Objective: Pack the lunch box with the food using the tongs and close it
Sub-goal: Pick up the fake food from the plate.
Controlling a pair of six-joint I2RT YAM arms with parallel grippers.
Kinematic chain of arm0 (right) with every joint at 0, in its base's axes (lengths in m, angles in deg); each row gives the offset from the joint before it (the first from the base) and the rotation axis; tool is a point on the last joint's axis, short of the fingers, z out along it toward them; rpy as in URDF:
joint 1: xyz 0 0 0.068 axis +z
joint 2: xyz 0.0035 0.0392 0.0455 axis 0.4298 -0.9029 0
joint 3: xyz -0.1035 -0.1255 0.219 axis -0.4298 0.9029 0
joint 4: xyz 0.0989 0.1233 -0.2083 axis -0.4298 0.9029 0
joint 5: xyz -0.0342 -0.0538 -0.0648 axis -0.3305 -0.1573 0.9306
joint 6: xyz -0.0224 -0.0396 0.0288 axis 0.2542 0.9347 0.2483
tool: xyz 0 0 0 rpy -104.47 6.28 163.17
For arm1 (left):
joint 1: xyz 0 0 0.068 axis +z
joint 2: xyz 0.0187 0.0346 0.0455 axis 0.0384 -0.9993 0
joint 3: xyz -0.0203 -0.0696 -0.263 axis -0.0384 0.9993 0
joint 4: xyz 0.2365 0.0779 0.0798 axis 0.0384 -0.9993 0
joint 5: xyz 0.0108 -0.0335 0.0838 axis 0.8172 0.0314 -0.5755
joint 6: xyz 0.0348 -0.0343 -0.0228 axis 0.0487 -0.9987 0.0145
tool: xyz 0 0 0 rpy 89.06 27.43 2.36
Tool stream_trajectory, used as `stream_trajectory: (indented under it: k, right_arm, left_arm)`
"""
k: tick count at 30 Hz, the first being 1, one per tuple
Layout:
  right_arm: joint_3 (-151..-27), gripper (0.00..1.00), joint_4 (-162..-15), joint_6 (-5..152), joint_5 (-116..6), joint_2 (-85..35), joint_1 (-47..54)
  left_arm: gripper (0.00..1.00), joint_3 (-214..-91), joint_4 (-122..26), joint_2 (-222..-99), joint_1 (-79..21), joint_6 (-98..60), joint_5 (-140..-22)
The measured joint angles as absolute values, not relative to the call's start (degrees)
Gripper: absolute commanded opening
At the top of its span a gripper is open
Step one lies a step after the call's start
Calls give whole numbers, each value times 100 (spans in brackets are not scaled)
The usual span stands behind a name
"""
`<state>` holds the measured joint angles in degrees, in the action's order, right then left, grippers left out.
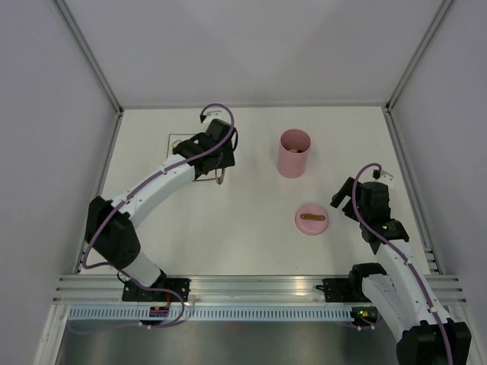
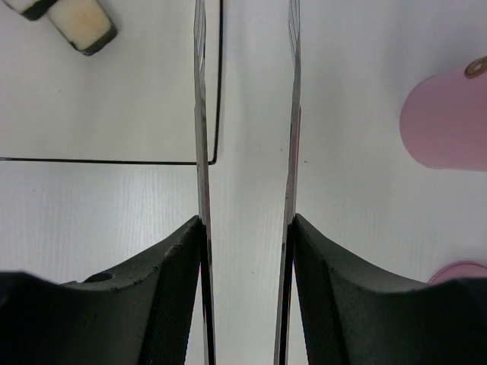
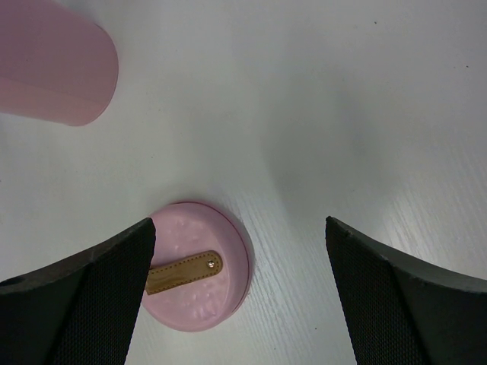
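My left gripper is shut on the silvery tongs, one finger pressing on the outside of each blade. The blades stand apart with nothing between them, and their tips run out of the top of the left wrist view. Two dark-edged cubes of food lie on the white plate left of the tongs. From above, the left gripper hovers over the plate's right edge, tongs poking out. The pink lunch box stands open; a beige piece shows inside. Its lid lies flat, below my open right gripper.
The plate is mostly hidden under the left arm in the top view. White walls with metal rails close in the table on three sides. The lunch box stands to the right of the tongs, and the lid lies by the right gripper's left finger.
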<state>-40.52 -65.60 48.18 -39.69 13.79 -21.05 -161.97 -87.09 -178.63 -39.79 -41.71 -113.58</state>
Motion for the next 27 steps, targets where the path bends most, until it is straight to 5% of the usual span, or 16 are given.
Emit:
stream_trajectory:
  k: [10, 27]
  right_arm:
    - [-4052, 98, -6628, 4650, -4148, 1124, -2105]
    - [-4052, 98, -6645, 4453, -4185, 1115, -2105]
  left_arm:
    - [59, -15142, -8969, -16003, -2774, -4048, -10827]
    - [59, -14700, -9020, -16608, -2215, -4035, -10333]
